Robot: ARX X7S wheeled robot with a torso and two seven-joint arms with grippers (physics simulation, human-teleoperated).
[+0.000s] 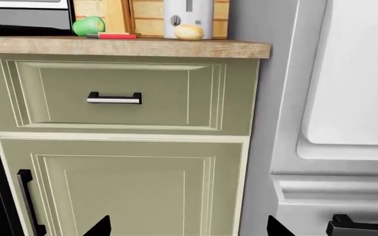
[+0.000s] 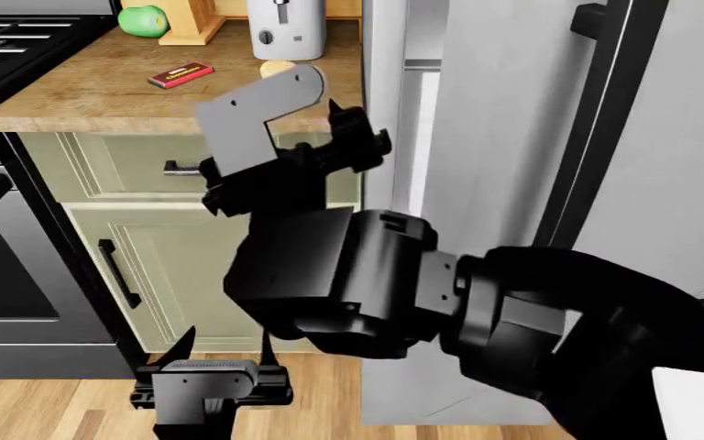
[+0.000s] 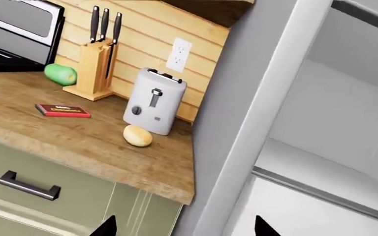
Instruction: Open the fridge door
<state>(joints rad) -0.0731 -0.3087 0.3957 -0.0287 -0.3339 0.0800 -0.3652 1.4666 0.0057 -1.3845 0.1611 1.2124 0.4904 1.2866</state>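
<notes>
Already fridge door [image 2: 511,137] stands ajar beside counter [image 2: 95,105], gap showing pale interior shelf [image 3: 320,184]; contents hidden. Knife block [image 3: 96,69] on counter holds three knives. Left gripper [image 2: 220,353] spread, empty, low before cabinet. Right gripper [image 2: 358,133] near door edge; state unclear, arm blocks view.

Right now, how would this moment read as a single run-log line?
task: open fridge door | door: ajar, interior visible | left gripper: open, low by green cabinet | right gripper: open, near fridge edge | handle: not held

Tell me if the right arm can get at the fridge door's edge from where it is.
Probably yes. The fridge door is already swung open, and the right gripper hangs by the cabinet's front edge with nothing visible between it and the door's inner side.
</notes>
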